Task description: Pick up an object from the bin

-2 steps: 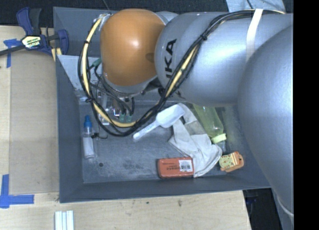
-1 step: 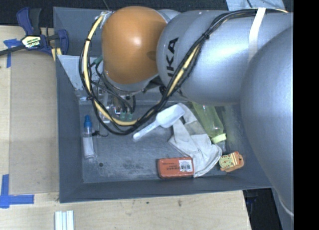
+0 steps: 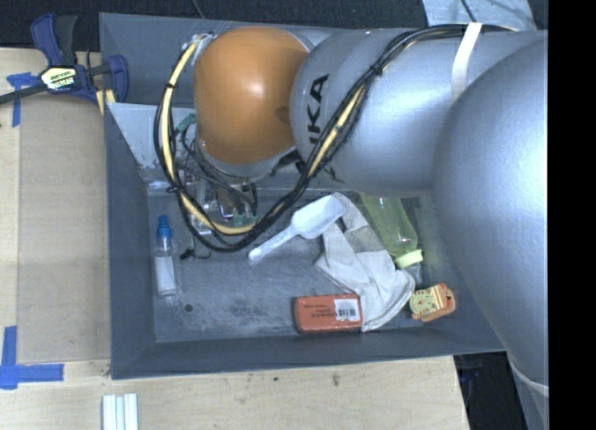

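Note:
My gripper (image 3: 226, 203) hangs below the arm's wrist, low in the bin's back left part, with cables looped around it. A white plastic scoop (image 3: 304, 224) lies just right of it, its handle pointing toward the gripper. A small clear bottle with a blue cap (image 3: 165, 257) lies to the gripper's left, along the bin's left wall. The view shows nothing between the gripper's parts.
A crumpled white cloth (image 3: 365, 272) lies right of the scoop. An orange-red box with a barcode label (image 3: 328, 313) sits by the front wall. A yellow-green bottle (image 3: 395, 227) and a small yellow-orange thing (image 3: 433, 302) lie at the right. The arm covers the bin's back right.

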`<state>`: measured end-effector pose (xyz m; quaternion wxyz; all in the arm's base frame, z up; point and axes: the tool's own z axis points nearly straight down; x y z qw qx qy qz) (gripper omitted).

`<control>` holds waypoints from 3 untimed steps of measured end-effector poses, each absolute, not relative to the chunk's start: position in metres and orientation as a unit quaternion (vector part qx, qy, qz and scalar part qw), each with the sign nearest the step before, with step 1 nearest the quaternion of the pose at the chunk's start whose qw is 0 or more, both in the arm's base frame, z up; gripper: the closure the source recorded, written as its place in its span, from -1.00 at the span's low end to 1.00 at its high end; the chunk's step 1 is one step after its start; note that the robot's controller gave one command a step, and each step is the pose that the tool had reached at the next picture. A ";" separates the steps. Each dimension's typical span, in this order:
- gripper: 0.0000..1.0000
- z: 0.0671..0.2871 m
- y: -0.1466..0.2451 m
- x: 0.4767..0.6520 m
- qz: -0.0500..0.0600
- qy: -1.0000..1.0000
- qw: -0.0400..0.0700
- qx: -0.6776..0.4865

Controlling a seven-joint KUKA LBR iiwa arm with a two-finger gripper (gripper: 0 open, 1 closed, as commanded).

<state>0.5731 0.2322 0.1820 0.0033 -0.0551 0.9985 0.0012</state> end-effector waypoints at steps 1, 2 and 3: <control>-1.00 0.117 0.218 0.578 0.001 0.997 0.003 -0.080; -1.00 0.077 0.173 0.603 0.001 0.999 0.001 -0.033; -1.00 0.079 0.151 0.610 -0.001 1.000 0.000 -0.027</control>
